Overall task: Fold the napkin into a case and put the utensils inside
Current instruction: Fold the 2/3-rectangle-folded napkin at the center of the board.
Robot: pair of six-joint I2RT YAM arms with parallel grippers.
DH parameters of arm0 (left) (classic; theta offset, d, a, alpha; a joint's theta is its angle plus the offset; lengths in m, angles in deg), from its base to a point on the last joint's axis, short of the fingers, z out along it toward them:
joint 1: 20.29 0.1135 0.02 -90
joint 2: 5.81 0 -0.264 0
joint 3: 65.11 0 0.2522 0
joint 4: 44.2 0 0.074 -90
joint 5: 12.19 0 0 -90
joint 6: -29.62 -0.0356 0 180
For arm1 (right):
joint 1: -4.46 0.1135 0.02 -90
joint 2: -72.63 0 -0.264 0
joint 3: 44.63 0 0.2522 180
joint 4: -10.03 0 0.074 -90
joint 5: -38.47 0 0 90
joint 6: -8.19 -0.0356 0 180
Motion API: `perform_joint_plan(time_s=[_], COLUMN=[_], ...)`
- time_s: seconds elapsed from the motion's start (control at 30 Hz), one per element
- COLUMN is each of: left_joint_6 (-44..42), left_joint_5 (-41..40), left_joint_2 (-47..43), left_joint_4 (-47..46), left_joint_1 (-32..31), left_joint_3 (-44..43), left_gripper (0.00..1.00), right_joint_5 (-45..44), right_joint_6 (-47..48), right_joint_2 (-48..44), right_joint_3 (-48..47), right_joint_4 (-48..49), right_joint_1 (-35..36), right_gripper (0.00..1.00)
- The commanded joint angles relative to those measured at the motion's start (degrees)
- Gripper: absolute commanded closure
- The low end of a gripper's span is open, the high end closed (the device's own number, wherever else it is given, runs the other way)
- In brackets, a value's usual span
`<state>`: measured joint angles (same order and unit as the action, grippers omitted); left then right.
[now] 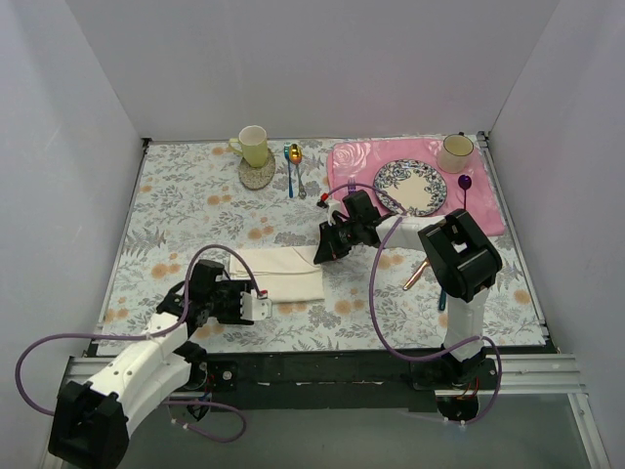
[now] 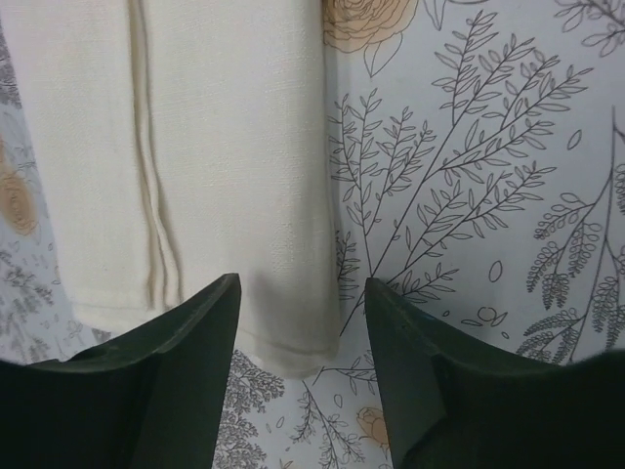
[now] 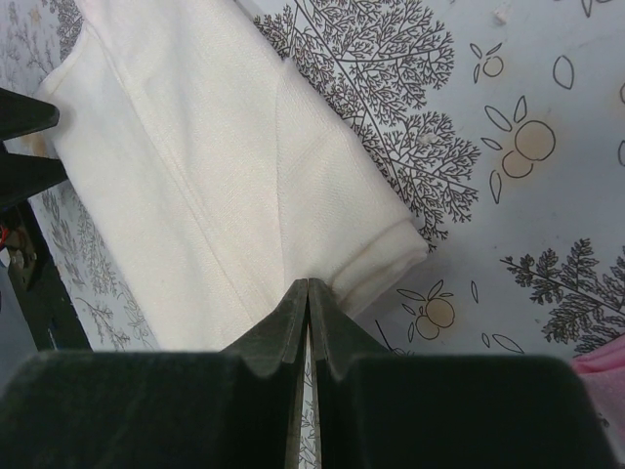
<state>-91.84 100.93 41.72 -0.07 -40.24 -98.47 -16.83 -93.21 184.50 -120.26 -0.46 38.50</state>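
Observation:
The cream-white napkin (image 1: 283, 272) lies folded into a long strip on the flowered tablecloth. My right gripper (image 1: 320, 254) is at its far right end. In the right wrist view that gripper (image 3: 310, 285) is shut on the napkin's (image 3: 195, 166) edge, beside a rolled corner. My left gripper (image 1: 264, 306) is at the napkin's left end. In the left wrist view it (image 2: 303, 293) is open, with the napkin's (image 2: 225, 147) corner between the fingers. The copper knife (image 1: 415, 276) lies by the right arm. The gold-bowled spoon (image 1: 297, 159) lies at the back.
A yellow mug (image 1: 253, 145) stands on a coaster (image 1: 257, 176) at the back left, next to a blue-handled spoon (image 1: 289, 176). The pink placemat (image 1: 352, 161) at the back right carries a patterned plate (image 1: 410, 186), a cup (image 1: 455, 151) and a purple utensil (image 1: 465, 184).

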Motion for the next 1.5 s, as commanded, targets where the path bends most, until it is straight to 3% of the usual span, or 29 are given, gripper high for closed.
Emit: perform_joint_plan(time_s=[0.0,0.2,0.27,0.4,0.7,0.87,1.03,1.17,1.23,1.27,1.4,1.47], left_joint_6=[-7.47,-8.88,-8.62,-4.94,8.07,9.67,8.09,8.35,7.65,7.38,8.78,10.18], left_joint_5=[-5.88,-8.35,-7.65,-3.17,5.35,12.65,15.99,17.31,18.80,19.25,16.98,14.60], left_joint_2=[-3.58,-0.07,0.63,3.00,20.39,34.61,42.73,46.16,46.78,46.17,34.85,27.67], left_joint_4=[-1.81,-5.41,-5.94,-1.73,8.39,16.02,20.68,20.96,22.44,22.54,13.60,9.02], left_joint_1=[-2.46,-3.43,-3.70,-3.70,-2.03,4.82,10.44,11.24,11.86,12.03,10.99,9.14], left_joint_3=[3.42,4.13,3.43,-3.93,-22.75,-34.69,-41.22,-42.63,-43.33,-43.07,-33.52,-26.49], left_gripper=[0.51,0.72,0.83,0.99,1.00,1.00,1.00,0.87,0.75,0.62,0.39,0.39], right_joint_5=[-11.32,-11.32,-11.32,-11.23,-11.32,-11.41,-11.32,-11.41,-11.49,-11.32,-11.49,-11.41], right_joint_6=[4.10,3.93,3.93,4.19,4.72,5.07,5.25,5.51,5.51,5.60,5.77,5.69], right_joint_2=[5.28,5.46,5.55,5.55,5.46,5.11,5.37,5.55,5.55,5.55,5.72,5.81], right_joint_3=[2.01,2.01,1.84,1.66,1.57,2.01,1.75,1.22,1.13,1.05,1.05,0.96], right_joint_4=[-6.61,-6.69,-6.87,-6.78,-6.96,-6.96,-7.22,-7.75,-7.92,-8.10,-8.10,-8.02], right_joint_1=[-0.03,-0.03,-0.03,-0.03,-0.03,-0.03,0.06,-0.03,-0.03,-0.03,-0.03,0.06], right_gripper=[0.89,0.89,0.89,0.89,0.89,0.89,0.89,0.89,0.89,0.89,0.89,0.89])
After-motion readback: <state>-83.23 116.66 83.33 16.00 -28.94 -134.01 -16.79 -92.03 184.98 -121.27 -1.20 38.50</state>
